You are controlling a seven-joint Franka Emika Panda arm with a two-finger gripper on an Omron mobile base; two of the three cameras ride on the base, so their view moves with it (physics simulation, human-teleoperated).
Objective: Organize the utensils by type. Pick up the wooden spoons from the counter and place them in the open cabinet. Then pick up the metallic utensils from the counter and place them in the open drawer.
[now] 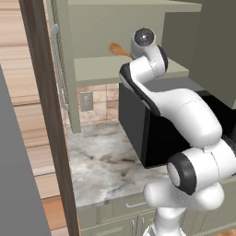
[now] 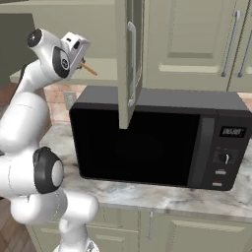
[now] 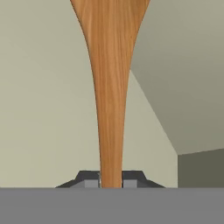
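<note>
Arm raised high, gripper (image 3: 110,183) clamping wooden spoon (image 3: 110,87) inside cabinet (image 1: 120,69).

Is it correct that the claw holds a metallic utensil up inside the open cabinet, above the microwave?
Not quite. The claw is shut on a wooden spoon, not a metallic utensil, as the hand view shows. The rest holds: it is up inside the open cabinet, above the microwave.

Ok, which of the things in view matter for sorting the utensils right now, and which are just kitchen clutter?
Job:
- wooden spoon, clamped in the gripper
- open cabinet, shelf
- counter

Clutter:
- microwave
- wall outlet
</note>
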